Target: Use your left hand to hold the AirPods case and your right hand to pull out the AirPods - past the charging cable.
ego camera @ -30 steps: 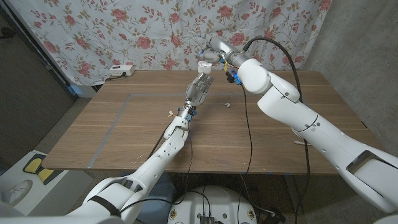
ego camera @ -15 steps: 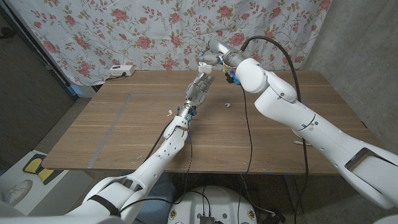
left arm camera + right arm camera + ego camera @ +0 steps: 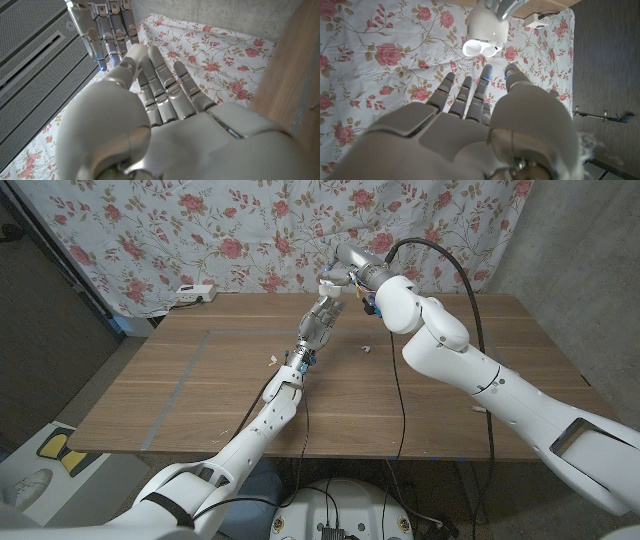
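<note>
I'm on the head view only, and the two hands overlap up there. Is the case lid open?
Observer: Yes. The right wrist view shows the AirPods case open, its mouth facing the right hand.
Operator: Is my right hand touching it?
Observer: No. Its fingertips are spread just short of the case and hold nothing.
Operator: And the left grip?
Observer: The left hand grips the case's far end with its fingers.
</note>
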You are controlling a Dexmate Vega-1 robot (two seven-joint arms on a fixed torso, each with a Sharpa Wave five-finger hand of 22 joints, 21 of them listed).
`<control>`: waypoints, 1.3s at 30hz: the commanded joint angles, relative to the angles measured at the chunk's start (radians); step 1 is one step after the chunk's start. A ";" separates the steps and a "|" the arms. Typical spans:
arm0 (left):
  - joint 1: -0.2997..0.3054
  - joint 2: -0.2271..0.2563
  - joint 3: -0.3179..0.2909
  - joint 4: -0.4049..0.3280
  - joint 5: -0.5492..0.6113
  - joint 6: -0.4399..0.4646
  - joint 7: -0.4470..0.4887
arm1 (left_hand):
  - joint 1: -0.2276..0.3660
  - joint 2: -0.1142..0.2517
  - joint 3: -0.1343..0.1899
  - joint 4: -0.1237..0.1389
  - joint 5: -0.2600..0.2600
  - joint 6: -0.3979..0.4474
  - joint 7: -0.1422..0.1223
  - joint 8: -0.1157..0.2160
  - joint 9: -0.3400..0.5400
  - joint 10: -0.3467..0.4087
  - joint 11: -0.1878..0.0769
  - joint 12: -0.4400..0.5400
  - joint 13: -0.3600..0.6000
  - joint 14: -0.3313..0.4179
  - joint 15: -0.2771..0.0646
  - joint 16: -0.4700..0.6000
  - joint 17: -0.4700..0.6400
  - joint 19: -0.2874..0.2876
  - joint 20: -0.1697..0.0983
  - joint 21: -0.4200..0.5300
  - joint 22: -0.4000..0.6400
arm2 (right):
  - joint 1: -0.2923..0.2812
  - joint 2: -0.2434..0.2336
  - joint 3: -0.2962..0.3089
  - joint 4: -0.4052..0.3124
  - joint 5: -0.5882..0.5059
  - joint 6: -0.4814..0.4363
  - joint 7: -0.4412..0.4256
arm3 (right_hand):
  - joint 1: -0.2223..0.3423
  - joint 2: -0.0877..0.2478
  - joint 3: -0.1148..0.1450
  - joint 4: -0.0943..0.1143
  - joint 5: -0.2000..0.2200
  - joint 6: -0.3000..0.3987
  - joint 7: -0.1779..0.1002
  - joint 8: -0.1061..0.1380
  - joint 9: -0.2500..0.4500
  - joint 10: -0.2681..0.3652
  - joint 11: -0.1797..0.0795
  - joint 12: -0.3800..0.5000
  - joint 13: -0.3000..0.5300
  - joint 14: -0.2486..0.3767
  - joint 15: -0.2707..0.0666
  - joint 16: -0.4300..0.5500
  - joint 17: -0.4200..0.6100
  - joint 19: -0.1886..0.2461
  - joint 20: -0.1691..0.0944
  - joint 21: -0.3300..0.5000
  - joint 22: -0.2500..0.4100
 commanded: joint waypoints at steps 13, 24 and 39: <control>0.008 0.004 -0.003 -0.008 -0.002 -0.007 0.001 | 0.051 0.058 0.007 0.007 0.006 0.030 -0.002 0.034 0.253 -0.001 0.005 0.009 -0.002 0.008 0.001 -0.006 0.009 -0.007 0.002 0.011 0.003 | -0.008 0.018 -0.010 0.015 -0.059 -0.007 0.041 | -0.007 0.002 -0.002 0.003 0.010 0.009 0.001 0.008 -0.001 0.020 -0.008 -0.011 -0.007 0.022 -0.020 0.011 -0.003 0.011 -0.002 0.007 0.002; 0.019 0.010 0.001 -0.028 0.003 -0.008 0.009 | 0.050 0.057 0.007 0.007 0.006 0.027 -0.004 0.036 0.251 -0.003 0.003 0.011 -0.001 0.010 0.002 -0.008 0.012 -0.008 0.002 0.015 0.002 | -0.019 0.012 -0.005 0.004 -0.069 -0.009 0.053 | -0.009 0.003 -0.003 0.004 0.010 0.012 0.002 0.009 -0.001 0.025 -0.007 -0.021 -0.014 0.021 -0.019 0.013 -0.007 0.013 -0.003 0.006 0.002; 0.030 0.016 0.007 -0.049 0.007 -0.009 0.028 | 0.049 0.057 0.007 0.006 0.006 0.024 -0.002 0.039 0.249 -0.005 0.000 0.013 -0.002 0.012 0.002 -0.012 0.014 -0.011 0.000 0.020 0.002 | -0.045 0.002 0.014 -0.015 -0.065 0.021 0.035 | -0.009 0.011 0.000 0.005 0.012 -0.001 -0.011 0.005 -0.001 0.027 -0.048 -0.033 -0.018 0.003 -0.023 0.009 -0.014 0.007 0.000 0.002 0.002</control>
